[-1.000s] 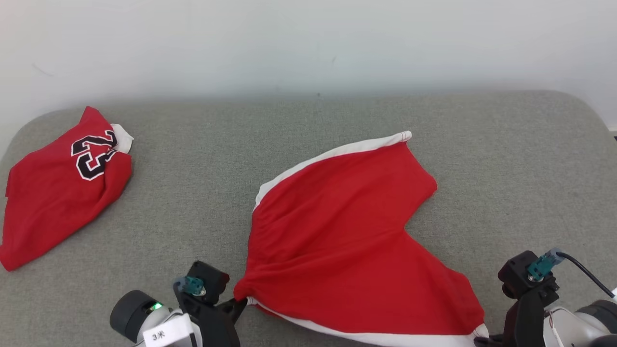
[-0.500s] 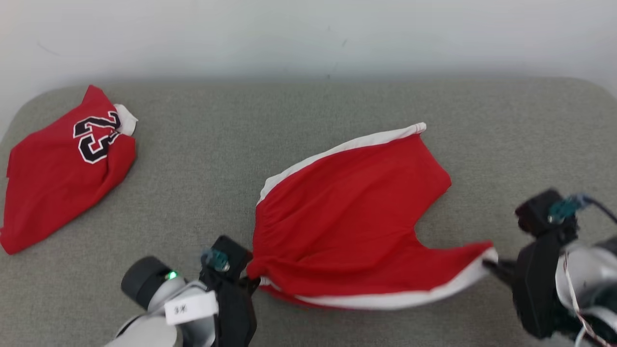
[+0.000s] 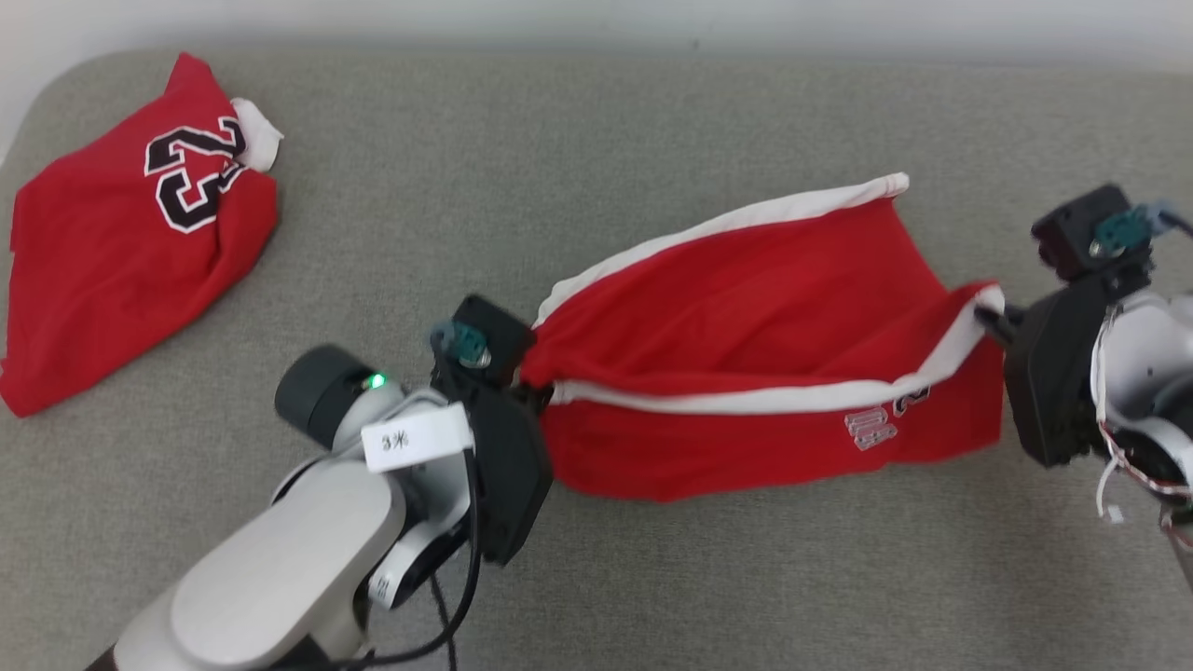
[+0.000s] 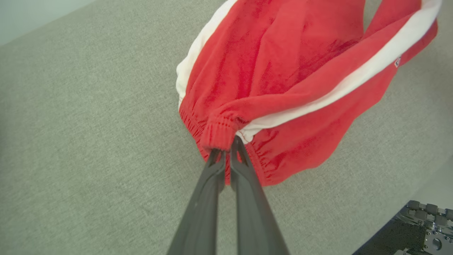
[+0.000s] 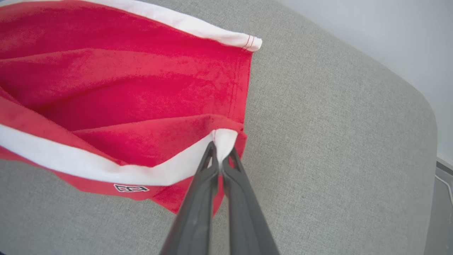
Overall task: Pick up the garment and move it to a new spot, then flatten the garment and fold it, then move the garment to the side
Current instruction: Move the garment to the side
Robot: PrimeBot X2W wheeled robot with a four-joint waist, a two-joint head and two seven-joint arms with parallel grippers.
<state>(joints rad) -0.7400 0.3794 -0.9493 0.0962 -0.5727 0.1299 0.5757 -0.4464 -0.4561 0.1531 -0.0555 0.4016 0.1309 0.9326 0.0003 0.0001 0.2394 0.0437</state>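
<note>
Left gripper: clamped on the waistband corner of the shorts.
Right gripper: pinched shut on their white-striped hem corner.
Shorts: stretched between both claws, far half resting on the grey cushion, well right of the numbered jersey.
Fold, I judge: carry the 2 corners level and taut onto the far stripe.

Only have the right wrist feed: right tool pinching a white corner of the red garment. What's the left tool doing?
Observer: Left tool is shut on the red shorts' elastic waistband end.
Operator: Anything else on the surface?
Observer: A red jersey with a black number lies crumpled at the far left, apart from the shorts.
Operator: Shorts taut?
Observer: Head view: stretched from the left tool to the right tool, sagging slightly in the middle.
</note>
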